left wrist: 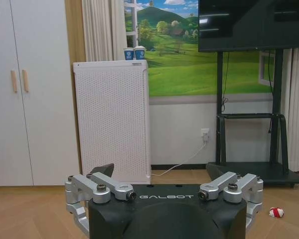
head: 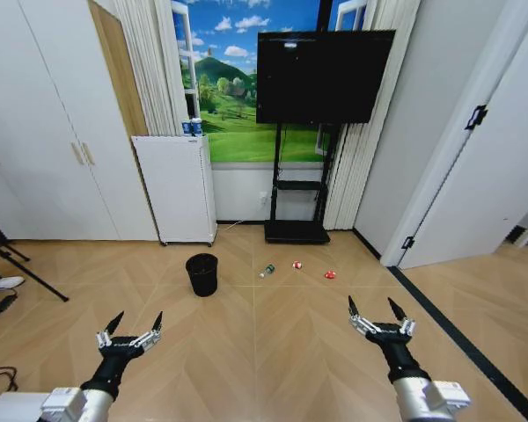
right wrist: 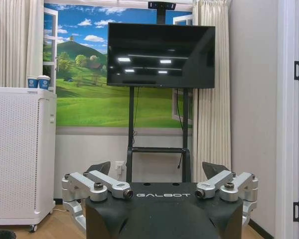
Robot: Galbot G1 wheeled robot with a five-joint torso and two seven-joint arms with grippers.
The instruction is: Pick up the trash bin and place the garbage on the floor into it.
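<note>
Hovering well above the floor (head: 273,352), the left gripper (head: 134,323) and right gripper (head: 375,308) both spread their fingers wide, holding nothing. Well ahead stands the trash bin (head: 201,273); beside it lies the garbage: a bottle (head: 267,270) and two wrappers (head: 297,264) (head: 330,274). Driving in carelessly could topple the bin or scatter litter.

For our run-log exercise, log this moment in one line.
left gripper open, raised | right gripper open, raised | bin upright on floor | bottle, wrappers beside bin

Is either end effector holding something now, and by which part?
Nothing is held. The left end effector and right end effector are open above the floor.
</note>
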